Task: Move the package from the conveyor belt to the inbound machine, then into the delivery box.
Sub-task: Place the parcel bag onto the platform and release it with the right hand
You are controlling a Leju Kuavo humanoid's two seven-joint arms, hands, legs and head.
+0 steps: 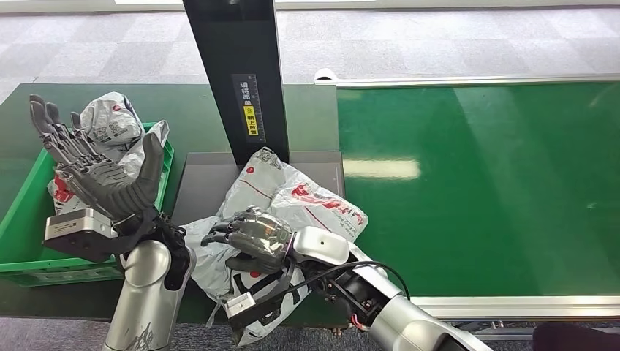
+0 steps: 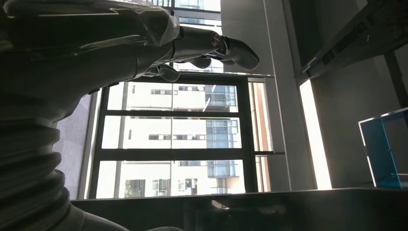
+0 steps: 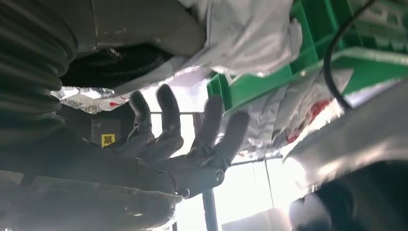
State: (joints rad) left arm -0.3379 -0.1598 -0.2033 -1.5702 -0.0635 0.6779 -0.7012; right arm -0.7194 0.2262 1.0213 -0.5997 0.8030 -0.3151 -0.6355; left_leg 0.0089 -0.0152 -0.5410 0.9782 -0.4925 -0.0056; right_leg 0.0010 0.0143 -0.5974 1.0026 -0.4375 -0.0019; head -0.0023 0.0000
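A white-grey plastic package [image 1: 307, 197] with red print lies crumpled on the grey platform [image 1: 201, 183] of the inbound machine, its near end drooping over the front edge. My right hand [image 1: 252, 238] rests on its near left part with fingers bent over the plastic. In the right wrist view the fingers [image 3: 183, 144] are spread apart, with the package [image 3: 245, 33] beside the thumb. My left hand [image 1: 95, 172] is raised over the green delivery box [image 1: 22, 212], palm up, fingers apart, holding nothing; it also appears in the left wrist view [image 2: 144, 43].
The machine's black post [image 1: 237, 73] with a yellow label rises behind the platform. Another grey package [image 1: 110, 124] lies in the green box. The green conveyor belt [image 1: 482, 183] stretches to the right, bare, with a metal rail along its near edge.
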